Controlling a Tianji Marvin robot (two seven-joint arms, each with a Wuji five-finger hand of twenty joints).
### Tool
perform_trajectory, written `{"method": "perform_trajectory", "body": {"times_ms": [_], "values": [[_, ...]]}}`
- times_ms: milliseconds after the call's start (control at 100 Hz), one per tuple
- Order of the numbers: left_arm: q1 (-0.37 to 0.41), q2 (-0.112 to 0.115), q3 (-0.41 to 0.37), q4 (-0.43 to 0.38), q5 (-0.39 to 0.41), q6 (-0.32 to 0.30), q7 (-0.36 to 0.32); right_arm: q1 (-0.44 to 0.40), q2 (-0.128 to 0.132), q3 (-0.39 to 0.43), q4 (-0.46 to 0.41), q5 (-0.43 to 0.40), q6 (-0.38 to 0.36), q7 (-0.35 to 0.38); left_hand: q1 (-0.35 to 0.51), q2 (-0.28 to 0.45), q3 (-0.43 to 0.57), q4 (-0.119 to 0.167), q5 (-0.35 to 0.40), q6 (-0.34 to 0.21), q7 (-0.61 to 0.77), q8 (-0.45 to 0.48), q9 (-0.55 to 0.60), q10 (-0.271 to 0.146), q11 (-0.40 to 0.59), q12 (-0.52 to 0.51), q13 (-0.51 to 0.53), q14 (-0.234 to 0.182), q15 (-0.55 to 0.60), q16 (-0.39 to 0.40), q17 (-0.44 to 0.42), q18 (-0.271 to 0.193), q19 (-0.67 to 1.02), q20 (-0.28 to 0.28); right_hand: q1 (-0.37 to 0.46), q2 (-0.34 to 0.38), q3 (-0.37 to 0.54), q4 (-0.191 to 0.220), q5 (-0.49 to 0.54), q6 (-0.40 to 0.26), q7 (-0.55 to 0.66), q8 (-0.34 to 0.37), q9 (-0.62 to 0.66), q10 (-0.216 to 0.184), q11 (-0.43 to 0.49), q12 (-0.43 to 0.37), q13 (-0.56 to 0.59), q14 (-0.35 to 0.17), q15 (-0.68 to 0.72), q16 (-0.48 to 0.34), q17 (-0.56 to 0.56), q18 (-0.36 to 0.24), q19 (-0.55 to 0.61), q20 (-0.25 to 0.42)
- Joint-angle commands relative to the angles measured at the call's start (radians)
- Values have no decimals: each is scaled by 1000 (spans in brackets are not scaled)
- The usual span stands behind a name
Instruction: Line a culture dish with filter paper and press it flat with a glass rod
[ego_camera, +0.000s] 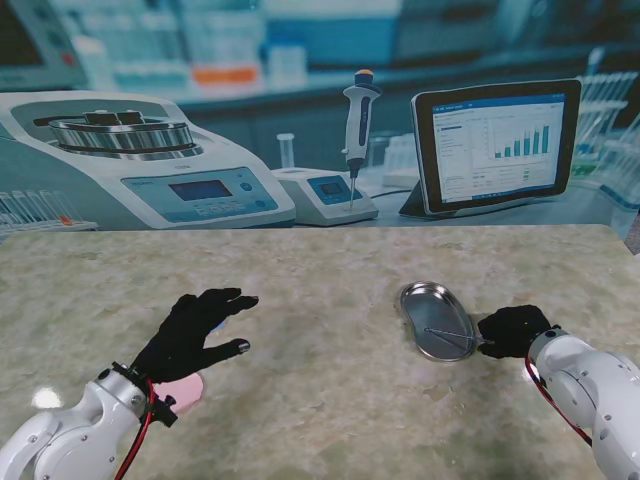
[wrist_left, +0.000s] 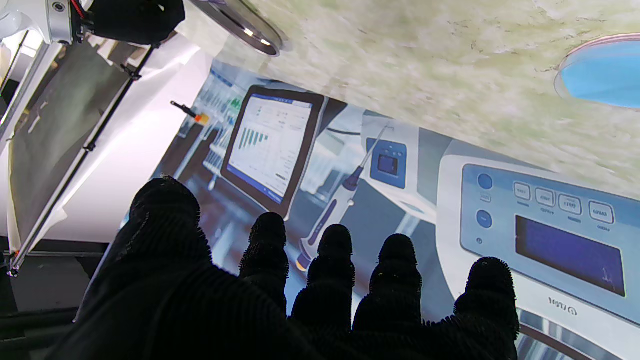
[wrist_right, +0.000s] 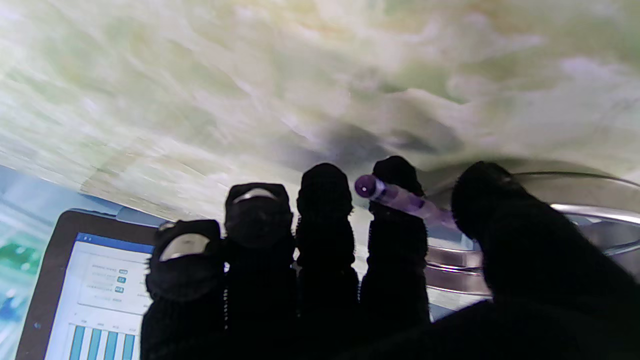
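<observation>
**Right hand opening by the glass rod at the tray, left hand just hanging out**

So the marble-look table (ego_camera: 320, 290) has the robot's two black-gloved hands on it, well apart from each other. The right hand (ego_camera: 513, 331) sits at the near right edge of a shiny oval metal tray (ego_camera: 437, 320) over on the right side of the table. In the stand view a thin glass rod (ego_camera: 452, 337) lies slanted across the inside of the tray, with its right end running into the hand's fingers. The right wrist view is the clearer one: the rod (wrist_right: 407, 201) shows up purplish and see-through, and it lies across the gap between the thumb and the index finger, rounded tip poking out past the fingertip. The other three fingers (wrist_right: 324, 200) are lined up close beside each other, touching nothing as far as the picture shows. The tray rim (wrist_right: 590, 212) is right behind the thumb.

The left hand (ego_camera: 196, 328) is on the left side of the table with its fingers spread out and nothing in them; the left wrist view shows all five fingertips (wrist_left: 335, 241) apart with gaps between. Just nearer to the robot than that hand, tucked against the wrist, there's a pinkish round thing (ego_camera: 184, 390) mostly hidden, can't tell what it is from there. The left wrist view catches a round clear-rimmed culture dish (wrist_left: 602, 71) with blue inside it on the table

Can't make out filter paper as such in any view
</observation>
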Motion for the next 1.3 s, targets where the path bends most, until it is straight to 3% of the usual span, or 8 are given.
{"method": "perform_trajectory", "body": {"times_ms": [0,190,270,440,600,870,1030,1290], "values": [[3,-1,0,-3,-2,4,-4,-3,3,-3,-2,-7,-1,1,13,33,-19,27,-26,-28,21,10,-38,-27,-21,-10,-29,-32,-14,-16,-11,-27,-46,-26,9,-28,6,-26,-50,9,-21,-31,-23,23,-14,-16,-25,-7,-19,4,-15,-13,23,30],[3,-1,-1,-4,-2,5,-5,-4,4,-3,-9,-23,0,7,13,32,-20,27,-27,-29,21,10,-26,-26,-16,-3,-28,-32,-14,-15,-12,-25,-46,-25,-24,-16,-8,-14,-130,66,-120,-130,-128,41,-102,-93,-114,-4,-114,-19,-72,-25,-15,43],[3,-1,-1,-4,-2,7,-5,-5,5,-1,-15,-29,-2,15,14,33,-19,27,-26,-29,21,10,-34,-27,-15,-1,-27,-32,-13,-15,-11,-25,-45,-24,-70,1,-35,27,-168,101,-223,-137,-203,46,-149,-147,-181,-1,-187,-40,-123,-33,-48,51],[3,-1,-1,-4,-3,10,-6,-9,6,7,-29,-47,-10,27,14,33,-19,27,-28,-30,21,10,-31,-24,-17,-3,-27,-32,-14,-15,-12,-22,-44,-21,-116,-10,-101,19,-271,161,-376,-193,-347,69,-224,-221,-314,12,-342,-99,-242,-41,-120,58],[2,-1,-1,-5,-5,12,-9,-18,4,14,-49,-51,-1,40,14,33,-19,27,-28,-29,21,10,-38,-26,-21,-6,-27,-31,-13,-15,-12,-21,-45,-21,-135,0,-148,16,-297,203,-461,-243,-412,98,-290,-294,-391,45,-486,-177,-317,-25,-186,31],[2,-1,-3,-7,-6,12,-10,-30,1,21,-73,-51,15,68,14,32,-19,27,-27,-31,21,10,-42,-25,-24,-4,-28,-29,-14,-15,-13,-19,-46,-23,-153,23,-191,12,-368,238,-682,-412,-504,145,-560,-548,-541,121,-928,-421,-534,96,-588,-169],[3,-1,-2,-9,-7,14,-12,-45,-4,35,-98,-31,25,76,14,32,-19,27,-27,-29,20,9,-30,-22,-10,6,-28,-28,-14,-15,-12,-18,-47,-23,-180,45,-206,9,-420,245,-748,-481,-574,147,-682,-657,-625,137,-1094,-532,-636,139,-776,-288],[2,-1,4,-11,-12,16,-13,-99,-17,85,-197,31,25,101,13,34,-19,27,-30,-31,18,8,-43,-26,-28,-4,-31,-30,-15,-16,-12,-19,-50,-28,-184,66,-222,8,-469,238,-760,-513,-625,134,-733,-697,-693,143,-1170,-605,-716,163,-958,-433]]}}
